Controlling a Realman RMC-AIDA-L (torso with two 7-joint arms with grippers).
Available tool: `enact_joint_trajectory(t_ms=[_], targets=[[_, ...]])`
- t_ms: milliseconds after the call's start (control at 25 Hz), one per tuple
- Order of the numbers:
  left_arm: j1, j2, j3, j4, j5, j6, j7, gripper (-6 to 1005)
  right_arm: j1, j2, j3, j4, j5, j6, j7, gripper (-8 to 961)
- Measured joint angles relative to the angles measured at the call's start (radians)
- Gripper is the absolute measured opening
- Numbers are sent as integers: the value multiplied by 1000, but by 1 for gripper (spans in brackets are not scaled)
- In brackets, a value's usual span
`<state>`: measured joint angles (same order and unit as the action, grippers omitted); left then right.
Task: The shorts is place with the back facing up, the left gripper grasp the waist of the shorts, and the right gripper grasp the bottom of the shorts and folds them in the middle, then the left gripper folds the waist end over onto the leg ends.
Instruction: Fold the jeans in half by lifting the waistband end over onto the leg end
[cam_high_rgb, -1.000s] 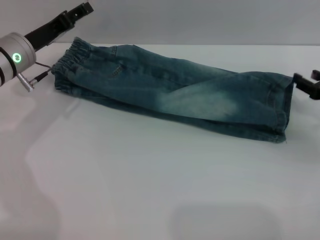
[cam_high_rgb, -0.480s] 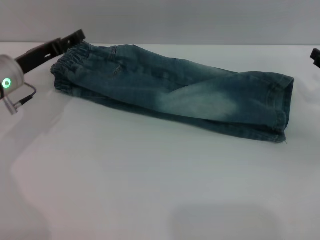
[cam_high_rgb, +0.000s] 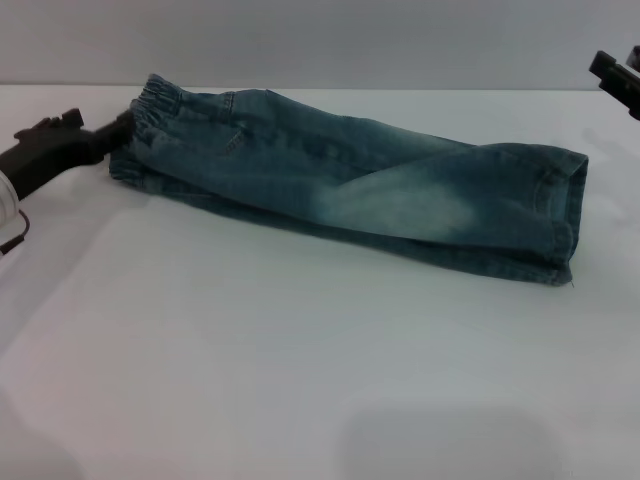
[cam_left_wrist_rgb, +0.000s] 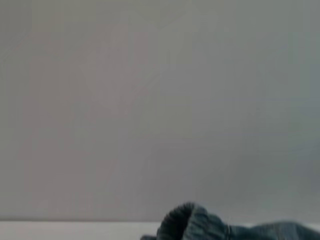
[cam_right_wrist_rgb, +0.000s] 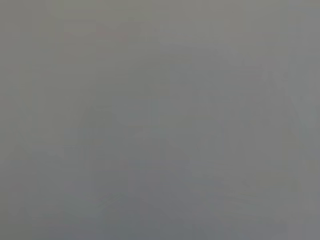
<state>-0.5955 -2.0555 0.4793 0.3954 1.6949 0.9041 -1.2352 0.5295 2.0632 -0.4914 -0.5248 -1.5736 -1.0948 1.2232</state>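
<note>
Shorts (cam_high_rgb: 350, 195) lie folded lengthwise across the white table (cam_high_rgb: 300, 380), waist (cam_high_rgb: 150, 105) at left. Left gripper (cam_high_rgb: 105, 135) reaches the waistband, grip unclear. Right gripper (cam_high_rgb: 618, 78) hangs well clear at the far right edge, grip unclear.

Left hand (cam_high_rgb: 105, 135) low at the left edge, fingertips forward. Right hand (cam_high_rgb: 615, 75) raised at far right edge.

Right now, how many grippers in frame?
2. The left gripper is low at the table's left, by the waist of the shorts. The right gripper shows only partly at the head view's far right edge, away from the leg ends.
</note>
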Motion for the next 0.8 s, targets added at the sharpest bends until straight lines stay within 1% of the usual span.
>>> enact_joint_trajectory(t_ms=[120,280,360,480,800], targets=[[2,0,1,-11,0,-2,29,848,7,2,-2,5,6,-23,1,571],[0,-1,0,-57,-1,-14,144,847,10,6,-3,8,7,-49,1,571],[-4,-2,-3,-69,-1,-32,168,847,11,8,-4,10,7,-60,1,571],[-16,-6,-4,-80,-3,-69,198,847,11,9,-4,17,7,-75,2,571],[-45,-6,-5,-96,-3,-145,231,846,5,9,-4,23,8,-113,3,571]])
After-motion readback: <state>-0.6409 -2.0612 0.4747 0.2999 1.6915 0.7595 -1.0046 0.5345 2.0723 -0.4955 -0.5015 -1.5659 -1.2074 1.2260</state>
